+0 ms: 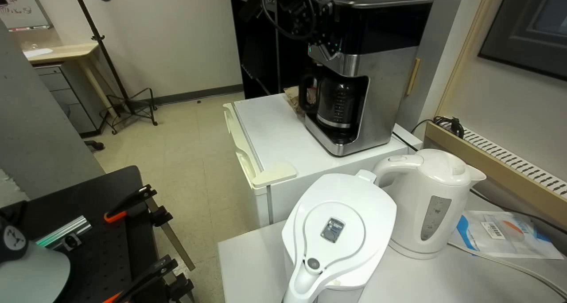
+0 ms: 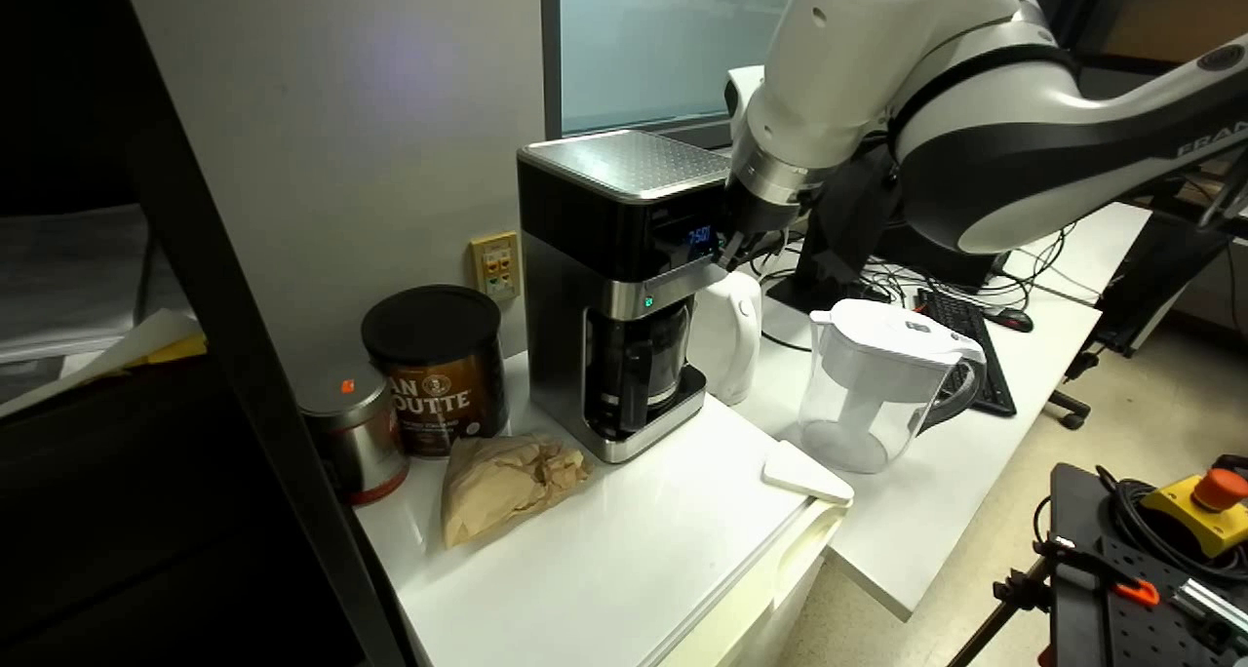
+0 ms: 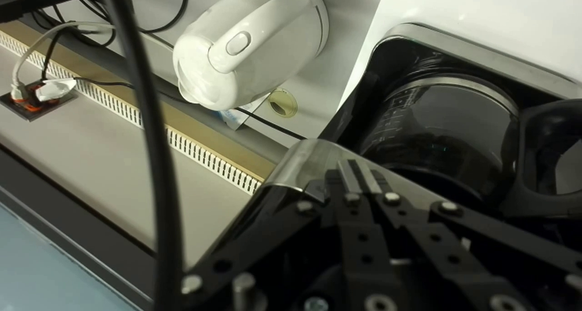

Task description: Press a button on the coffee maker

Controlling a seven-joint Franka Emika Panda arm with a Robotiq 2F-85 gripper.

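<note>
The coffee maker (image 1: pixel 392 86) is a tall black and silver machine with a dark carafe (image 1: pixel 339 101) in its base. It stands upright on a white surface in both exterior views (image 2: pixel 570 248). A blue lit display (image 2: pixel 699 235) and a small green light (image 2: pixel 648 301) show on its front. My gripper (image 1: pixel 330 52) is at the front, by the silver strip below the black top. In an exterior view the fingertips (image 2: pixel 728 255) are near the display's lower right. In the wrist view the fingers (image 3: pixel 359 177) are together and empty over the silver strip. Contact cannot be told.
A white kettle (image 1: pixel 429 201) and a white filter pitcher (image 1: pixel 341 232) stand beside the machine. A brown paper bag (image 2: pixel 507 482), a coffee canister (image 2: pixel 439 374) and a metal tin (image 2: pixel 351 423) are on its other side. A wall (image 2: pixel 390 111) is behind.
</note>
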